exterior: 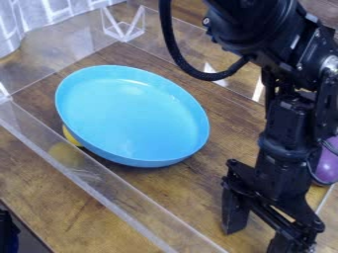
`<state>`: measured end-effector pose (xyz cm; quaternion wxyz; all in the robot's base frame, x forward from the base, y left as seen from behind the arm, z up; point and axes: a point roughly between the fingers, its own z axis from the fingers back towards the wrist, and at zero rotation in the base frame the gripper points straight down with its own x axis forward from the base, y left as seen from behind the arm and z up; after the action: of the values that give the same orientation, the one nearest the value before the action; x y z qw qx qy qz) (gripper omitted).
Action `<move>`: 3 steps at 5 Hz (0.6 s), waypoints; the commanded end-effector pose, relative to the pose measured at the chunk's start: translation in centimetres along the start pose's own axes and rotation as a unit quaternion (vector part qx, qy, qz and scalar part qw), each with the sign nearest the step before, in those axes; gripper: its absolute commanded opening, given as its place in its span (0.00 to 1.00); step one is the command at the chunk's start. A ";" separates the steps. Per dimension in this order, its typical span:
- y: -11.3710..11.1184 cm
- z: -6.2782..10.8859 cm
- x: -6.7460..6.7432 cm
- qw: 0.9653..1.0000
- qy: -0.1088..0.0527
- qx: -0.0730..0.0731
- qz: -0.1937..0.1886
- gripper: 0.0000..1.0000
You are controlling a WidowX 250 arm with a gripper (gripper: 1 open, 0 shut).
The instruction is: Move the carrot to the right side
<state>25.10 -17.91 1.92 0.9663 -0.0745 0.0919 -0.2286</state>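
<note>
The carrot is out of view; the black arm may hide it. My gripper hangs low over the wooden table at the bottom right and points down. Its two black fingers stand apart, with nothing visible between them. A purple eggplant peeks out just behind the arm at the right edge.
A large blue plate fills the middle left of the table. A bit of yellow lemon shows under its left rim. A clear plastic wall runs along the front and left edges, with a clear plastic stand at the back.
</note>
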 end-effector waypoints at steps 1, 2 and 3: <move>0.0 -0.1 0.1 1.000 0.008 -0.006 -0.012 1.00; 0.3 -0.1 0.1 1.000 0.016 -0.008 -0.014 1.00; 0.4 -0.2 0.1 1.000 0.024 -0.009 -0.015 1.00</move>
<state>25.37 -17.70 1.90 0.9618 -0.0773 0.1142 -0.2365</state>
